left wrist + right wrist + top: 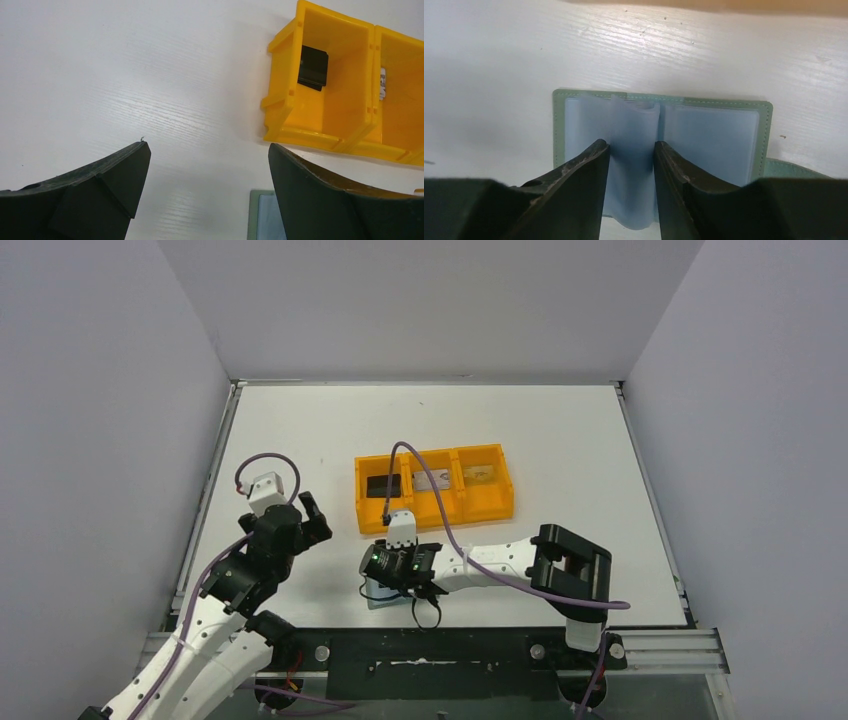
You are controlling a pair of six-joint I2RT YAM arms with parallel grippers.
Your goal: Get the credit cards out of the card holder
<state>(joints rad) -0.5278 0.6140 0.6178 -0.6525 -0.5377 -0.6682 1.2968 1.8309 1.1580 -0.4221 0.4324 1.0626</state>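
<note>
The right gripper (631,145) is opening around the pale blue sleeves of the card holder (711,135), which is lying open just beside the orange tray (490,506) holding several credit cards (380,486). The left gripper (208,146) is hovering wide open, holding nothing.

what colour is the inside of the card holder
The card holder is pale, see-through blue inside, with a grey-green rim; best seen in the right wrist view.
</note>
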